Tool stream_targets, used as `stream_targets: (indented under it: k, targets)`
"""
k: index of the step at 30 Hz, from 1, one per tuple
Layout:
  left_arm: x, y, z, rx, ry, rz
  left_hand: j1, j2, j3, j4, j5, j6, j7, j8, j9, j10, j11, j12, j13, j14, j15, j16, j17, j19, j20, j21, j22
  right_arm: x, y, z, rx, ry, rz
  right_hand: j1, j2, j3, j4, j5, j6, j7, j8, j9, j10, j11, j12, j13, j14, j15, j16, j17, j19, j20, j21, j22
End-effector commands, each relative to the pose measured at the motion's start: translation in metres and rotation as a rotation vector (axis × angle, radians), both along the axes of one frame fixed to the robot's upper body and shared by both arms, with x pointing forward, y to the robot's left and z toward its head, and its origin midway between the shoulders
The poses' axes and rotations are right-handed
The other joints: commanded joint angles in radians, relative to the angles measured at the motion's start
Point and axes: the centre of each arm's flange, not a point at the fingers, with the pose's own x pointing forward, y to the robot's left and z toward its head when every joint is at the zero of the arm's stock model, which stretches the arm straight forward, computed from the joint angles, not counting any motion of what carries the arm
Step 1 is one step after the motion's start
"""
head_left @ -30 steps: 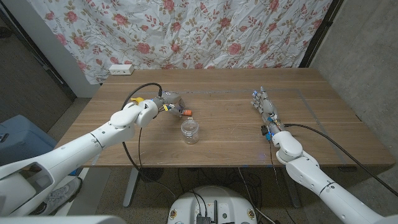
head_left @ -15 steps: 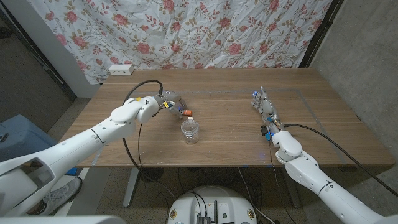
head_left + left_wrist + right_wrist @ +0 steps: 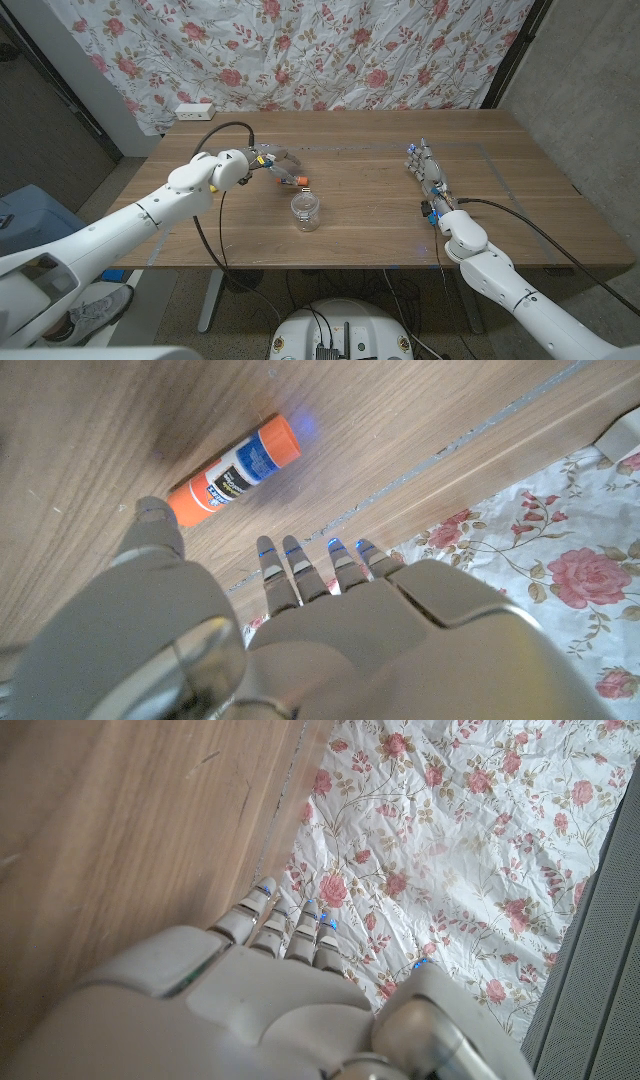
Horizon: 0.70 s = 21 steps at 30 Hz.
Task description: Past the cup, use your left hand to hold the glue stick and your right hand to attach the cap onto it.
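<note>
Tabletop [image 3: 360,190]: brown wood grain, with a thin pale line running across it.
Glue stick [image 3: 234,469]: orange body, white label printed in blue and black.
Cup [image 3: 306,211]: clear, colourless.
Backdrop cloth [image 3: 330,50]: white with pink roses and grey-green leaves.
Left hand [image 3: 272,163]: pale grey, with small blue lights on the fingers.
Right hand [image 3: 426,171]: white-grey, with blue lights.
Power strip [image 3: 194,111]: white.

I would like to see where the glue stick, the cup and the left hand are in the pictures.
glue stick [image 3: 234,471]: left wrist view, on its label.
cup [image 3: 306,212]: head view, on its clear wall.
left hand [image 3: 272,162]: head view, on the middle of the hand.
</note>
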Motion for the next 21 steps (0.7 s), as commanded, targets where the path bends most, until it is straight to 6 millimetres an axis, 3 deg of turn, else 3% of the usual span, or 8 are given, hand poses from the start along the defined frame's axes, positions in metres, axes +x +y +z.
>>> stream_targets:
  k: [1,5,10,21]
  targets:
    - [-0.005,0.022,0.009,-0.172,0.032,-0.047,-0.021,0.007,-0.002,0.005,0.002,-0.022,0.004,-0.001,0.001,-0.031,0.014,-0.002,0.000,-0.016,-0.001,-0.001,0.003,-0.015,0.004,0.000,0.003,-0.001,-0.004,0.002,-0.013,-0.013,-0.006,-0.013,-0.003,0.000,0.012,0.005,-0.005,0.002,0.000,0.000,-0.008,0.001,0.000,0.002,0.001,-0.002,0.001,0.002,-0.006,0.000,-0.002,0.003]
    - [-0.004,0.028,0.010,-0.245,0.023,-0.065,-0.027,0.014,-0.001,0.007,0.001,-0.031,0.008,-0.001,0.001,-0.040,0.020,-0.001,0.000,-0.018,0.001,0.000,0.002,-0.015,-0.002,0.001,0.003,-0.001,-0.005,0.004,-0.013,-0.019,-0.007,-0.015,-0.002,0.000,0.013,0.006,-0.006,0.002,0.000,0.000,-0.009,0.002,0.001,0.002,0.001,-0.001,0.001,0.002,-0.006,-0.002,-0.001,0.003]
    - [-0.004,0.032,0.008,-0.334,-0.025,-0.098,-0.105,0.073,0.003,0.047,0.003,-0.040,0.029,0.007,0.000,-0.033,0.026,0.014,0.000,0.007,-0.021,0.012,0.007,0.030,-0.031,0.016,0.003,0.000,-0.008,0.006,-0.013,-0.028,-0.007,-0.017,-0.002,0.001,0.014,0.006,-0.007,0.004,0.001,0.000,-0.008,0.000,0.002,0.001,0.002,-0.002,0.002,0.002,-0.005,-0.002,0.000,0.003]
    - [-0.001,0.036,-0.002,-0.511,-0.071,-0.139,-0.156,0.122,0.011,0.072,0.009,-0.047,0.054,0.005,-0.001,-0.028,0.046,0.016,-0.001,0.028,-0.026,0.012,0.006,0.051,-0.052,0.016,0.003,-0.003,-0.011,0.009,-0.011,-0.047,-0.006,-0.021,-0.003,0.002,0.016,0.007,-0.007,0.007,0.004,0.000,-0.006,0.004,0.005,0.001,0.006,-0.005,0.004,0.001,0.003,-0.006,0.004,0.003]
